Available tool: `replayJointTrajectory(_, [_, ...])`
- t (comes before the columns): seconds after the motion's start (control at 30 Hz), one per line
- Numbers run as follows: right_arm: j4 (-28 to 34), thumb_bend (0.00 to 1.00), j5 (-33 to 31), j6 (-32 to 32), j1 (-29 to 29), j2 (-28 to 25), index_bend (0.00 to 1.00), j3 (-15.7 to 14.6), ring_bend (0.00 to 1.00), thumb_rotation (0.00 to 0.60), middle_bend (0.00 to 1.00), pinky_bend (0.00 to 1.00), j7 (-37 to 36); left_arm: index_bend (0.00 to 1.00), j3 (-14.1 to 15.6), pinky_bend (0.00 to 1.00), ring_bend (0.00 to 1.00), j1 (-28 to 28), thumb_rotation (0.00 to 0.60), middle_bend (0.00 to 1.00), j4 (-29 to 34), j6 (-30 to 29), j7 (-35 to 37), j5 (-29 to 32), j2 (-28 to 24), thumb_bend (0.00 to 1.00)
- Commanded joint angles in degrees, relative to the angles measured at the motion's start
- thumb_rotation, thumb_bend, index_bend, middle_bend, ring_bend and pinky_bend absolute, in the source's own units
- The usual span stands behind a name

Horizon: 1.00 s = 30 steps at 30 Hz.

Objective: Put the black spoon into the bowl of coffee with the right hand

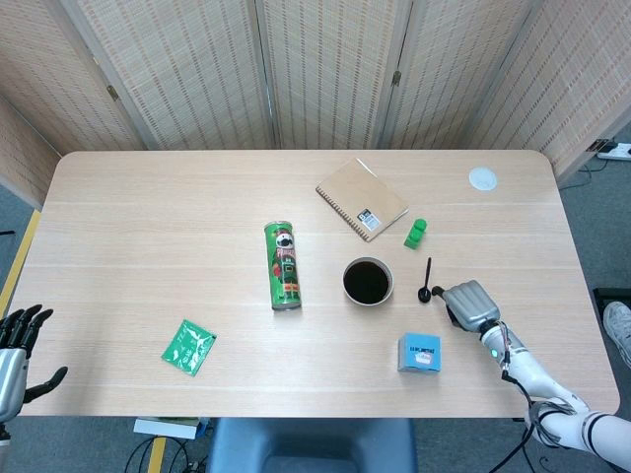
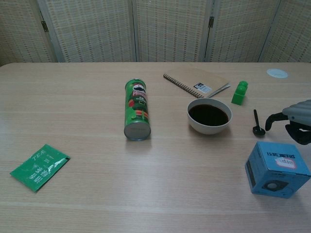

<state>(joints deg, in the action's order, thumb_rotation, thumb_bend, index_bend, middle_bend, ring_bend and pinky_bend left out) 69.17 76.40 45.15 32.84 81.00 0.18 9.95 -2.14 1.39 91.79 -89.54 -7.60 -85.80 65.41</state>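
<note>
1. Spoon first: the black spoon (image 1: 426, 280) lies flat on the table (image 1: 148, 227), just right of the bowl of coffee (image 1: 368, 281), its scoop end toward me and its thin handle pointing away. Nothing is touching it.

2. My right hand (image 1: 469, 304) sits low just beside the spoon's scoop end, with a finger reaching toward it in the chest view. It holds nothing. The fingers are curled into a hook, nearly closed.

3. My left hand (image 1: 15, 345) hangs off the near left corner, fingers spread and empty.

4. I judge the spoon light, stiff and probably smooth plastic, so it should slide or spin away under a clumsy touch instead of lifting.

5. It lies so flat that I'd pinch the handle near its middle from both sides, thumb against finger, instead of pressing down on the scoop.

6. The bowl is full of dark liquid, so I'd lower the spoon in gently. The blue box (image 1: 420, 352) sits near my wrist and could get bumped.
</note>
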Motion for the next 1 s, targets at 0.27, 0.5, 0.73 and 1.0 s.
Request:
replayJointTrajectory(0.27, [0.9, 0.98, 2.4, 1.4, 0.6, -0.1, 0.27, 0.1, 1.00, 0.600, 0.95, 1.00, -1.8, 0.17, 0.1, 0.17, 0.12, -0.4, 0.600, 0.14, 0.5, -0.4, -0.5, 0.0, -0.3, 0.23])
replayJointTrajectory(0.5, [0.8, 0.98, 2.7, 1.1, 0.6, 1.0, 0.27, -0.5, 1.00, 0.600, 0.94, 1.00, -1.8, 0.17, 0.2, 0.17, 0.12, -0.8, 0.600, 0.14, 0.3, -0.7, -0.1, 0.1, -0.5, 0.23])
replayJointTrajectory(0.73, [1.2, 0.98, 3.0, 1.1, 0.6, 1.2, 0.27, -0.9, 1.00, 0.600, 0.94, 1.00, -1.6, 0.17, 0.3, 0.17, 0.12, -1.0, 0.600, 0.14, 0.0, -0.8, 0.3, -0.1, -0.5, 0.23])
replayJointTrajectory(1.0, [1.6, 0.98, 3.3, 1.1, 0.3, 0.2, 0.27, -1.7, 1.00, 0.600, 0.95, 1.00, -0.5, 0.17, 0.3, 0.17, 0.12, -1.2, 0.600, 0.14, -0.2, -0.9, 0.5, -0.1, -0.5, 0.23])
